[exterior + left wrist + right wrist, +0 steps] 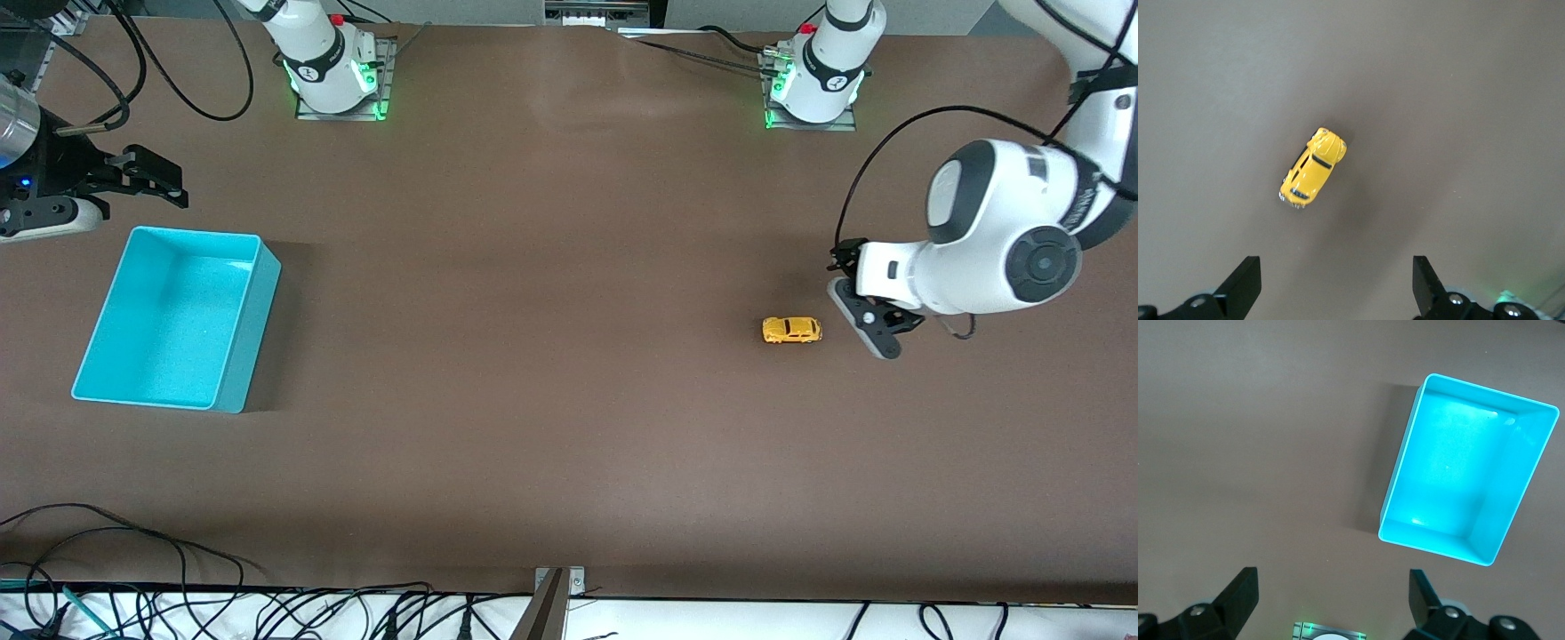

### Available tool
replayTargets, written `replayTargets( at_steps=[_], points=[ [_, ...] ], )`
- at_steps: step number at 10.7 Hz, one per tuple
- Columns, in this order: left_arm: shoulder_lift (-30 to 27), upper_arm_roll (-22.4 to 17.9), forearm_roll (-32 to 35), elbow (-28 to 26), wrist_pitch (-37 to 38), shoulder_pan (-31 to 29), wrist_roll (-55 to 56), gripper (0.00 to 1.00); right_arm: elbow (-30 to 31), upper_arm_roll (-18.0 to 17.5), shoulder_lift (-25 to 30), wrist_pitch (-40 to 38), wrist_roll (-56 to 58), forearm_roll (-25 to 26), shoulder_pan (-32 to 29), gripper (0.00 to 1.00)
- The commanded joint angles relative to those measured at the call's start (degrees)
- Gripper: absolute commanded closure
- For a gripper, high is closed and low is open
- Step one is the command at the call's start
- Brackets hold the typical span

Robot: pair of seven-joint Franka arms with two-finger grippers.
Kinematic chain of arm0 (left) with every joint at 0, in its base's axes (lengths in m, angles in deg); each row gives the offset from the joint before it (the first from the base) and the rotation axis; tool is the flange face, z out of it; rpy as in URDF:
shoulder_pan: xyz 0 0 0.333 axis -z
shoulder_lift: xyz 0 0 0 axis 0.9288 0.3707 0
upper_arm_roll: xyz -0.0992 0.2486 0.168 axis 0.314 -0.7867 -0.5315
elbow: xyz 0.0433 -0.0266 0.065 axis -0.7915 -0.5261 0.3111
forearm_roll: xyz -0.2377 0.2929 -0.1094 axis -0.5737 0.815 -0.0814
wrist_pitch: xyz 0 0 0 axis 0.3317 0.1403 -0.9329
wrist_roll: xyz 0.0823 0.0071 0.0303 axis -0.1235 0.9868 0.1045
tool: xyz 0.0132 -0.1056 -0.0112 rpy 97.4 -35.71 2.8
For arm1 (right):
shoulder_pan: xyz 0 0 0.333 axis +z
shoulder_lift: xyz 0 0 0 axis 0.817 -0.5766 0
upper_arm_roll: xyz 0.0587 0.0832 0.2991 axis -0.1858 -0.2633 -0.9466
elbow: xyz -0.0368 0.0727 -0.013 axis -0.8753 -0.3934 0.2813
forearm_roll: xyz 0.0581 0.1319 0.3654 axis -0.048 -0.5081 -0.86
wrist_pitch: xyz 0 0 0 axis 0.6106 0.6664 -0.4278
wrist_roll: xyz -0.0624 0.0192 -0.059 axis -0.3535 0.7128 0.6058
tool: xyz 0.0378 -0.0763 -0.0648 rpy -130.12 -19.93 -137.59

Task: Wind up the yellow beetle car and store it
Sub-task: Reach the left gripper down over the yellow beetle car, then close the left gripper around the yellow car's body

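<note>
Nothing of the job was done yet, as far as I could judge: the yellow beetle car point(791, 330) sat on its wheels on the bare tabletop point(551, 356) toward my left arm's end, unwound and unheld. My left claw point(867, 324) hovered just beside it, jaws spread wide and empty. My right claw point(133, 178) waited, also open and empty, by the turquoise bin point(253, 307), which stood empty, well apart from the car. Grasping, winding and storing all remained.

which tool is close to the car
The left tool, open and just beside the car. The right tool, also open, waits up by the bin.
</note>
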Motion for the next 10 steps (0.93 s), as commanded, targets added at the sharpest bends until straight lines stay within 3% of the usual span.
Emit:
replayTargets(
  at_steps=[1, 4, 6, 10],
  points=[
    [-1.58, -0.17, 0.43, -8.24, -10.29, -0.02, -10.34, 0.00, 0.33, -0.22, 0.54, -0.54, 1.58, 0.52, -0.37, 0.00],
    [-0.63, -0.08, 0.52, -17.22, -26.02, 0.50, -18.43, 0.00, 0.33, -0.22, 0.54, -0.54, 1.85, 0.52, -0.37, 0.00],
    [3.58, 0.27, 2.96, -18.12, -32.98, 0.68, -23.08, 0.00, 0.33, -0.04, 0.54, -0.54, 1.85, 0.52, -0.37, 0.00],
    [6.76, 0.36, 3.33, -20.23, -41.43, 1.47, -27.41, 0.00, 0.33, -0.04, 0.54, -0.54, 1.85, 0.52, -0.37, 0.00]
  ],
)
